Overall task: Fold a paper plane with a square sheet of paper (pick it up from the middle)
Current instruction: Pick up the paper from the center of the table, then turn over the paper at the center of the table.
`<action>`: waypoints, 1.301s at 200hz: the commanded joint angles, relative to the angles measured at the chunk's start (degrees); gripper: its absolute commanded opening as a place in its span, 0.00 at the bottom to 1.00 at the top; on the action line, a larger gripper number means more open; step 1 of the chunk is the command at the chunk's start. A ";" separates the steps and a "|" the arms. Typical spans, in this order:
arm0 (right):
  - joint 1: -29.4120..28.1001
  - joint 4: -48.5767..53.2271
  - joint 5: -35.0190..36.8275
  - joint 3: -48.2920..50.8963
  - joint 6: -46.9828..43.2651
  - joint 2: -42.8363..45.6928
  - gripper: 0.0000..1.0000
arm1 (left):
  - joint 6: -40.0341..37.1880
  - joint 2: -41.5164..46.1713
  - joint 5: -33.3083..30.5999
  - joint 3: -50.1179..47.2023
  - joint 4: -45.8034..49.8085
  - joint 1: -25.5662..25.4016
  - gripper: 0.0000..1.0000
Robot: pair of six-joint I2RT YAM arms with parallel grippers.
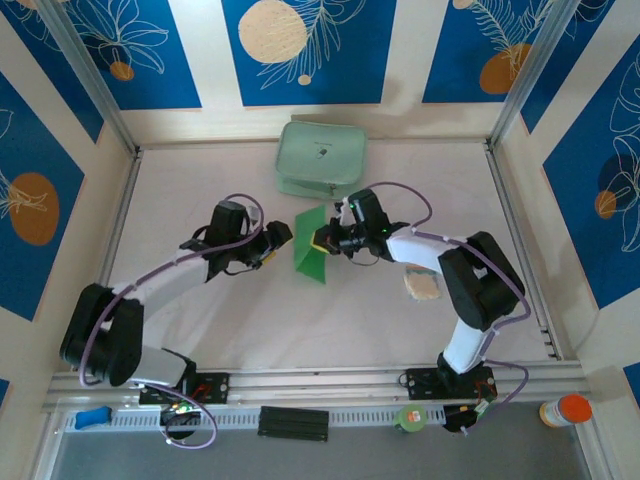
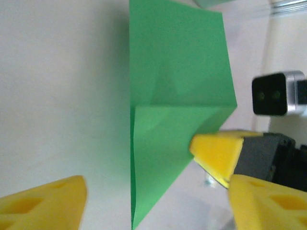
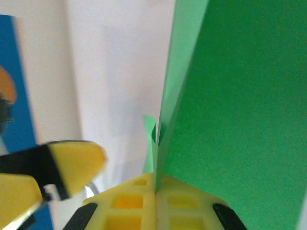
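Green against pale tabletop [image 1: 200, 180]: pinching the square sheet of paper [image 1: 311, 257] upright between both arms, right gripper [image 1: 322, 243] pressed together on its fold, likely steadying the crease; left gripper [image 1: 281, 236] spread just beside, free to regrasp.

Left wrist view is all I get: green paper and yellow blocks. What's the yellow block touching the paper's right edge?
Observer: A finger of the right gripper; its own camera shows both fingers shut on the folded edge of the green paper.
Operator: And the yellow at my bottom corners?
Observer: Fingers of the left gripper, open; from above, that arm reaches in from the left, opposite the right arm.
Operator: Anything else around?
Observer: A squarish tan thing lies beside the right arm.
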State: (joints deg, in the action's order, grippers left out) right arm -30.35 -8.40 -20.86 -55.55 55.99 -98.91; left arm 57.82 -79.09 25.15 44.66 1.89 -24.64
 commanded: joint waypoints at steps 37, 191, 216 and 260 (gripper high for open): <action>1.78 -12.83 -12.31 2.29 9.04 3.66 0.03 | 4.09 5.77 9.69 -4.78 -11.35 -0.91 0.95; 3.01 -15.81 -17.09 3.73 11.82 4.00 0.09 | 3.12 3.68 12.12 -2.07 -14.08 -1.57 0.36; 3.40 -13.47 -16.59 3.80 10.46 4.90 0.14 | 1.89 3.24 11.34 -1.09 -11.54 -1.58 0.22; 5.26 -3.99 -11.29 4.13 5.55 8.62 0.32 | -1.40 2.69 8.98 0.43 -5.65 -1.28 0.07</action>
State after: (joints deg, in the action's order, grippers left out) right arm -26.41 -20.14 -35.53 -52.25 65.80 -94.26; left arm 60.03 -75.64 35.53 42.61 -9.28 -26.00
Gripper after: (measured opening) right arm 0.270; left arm 0.076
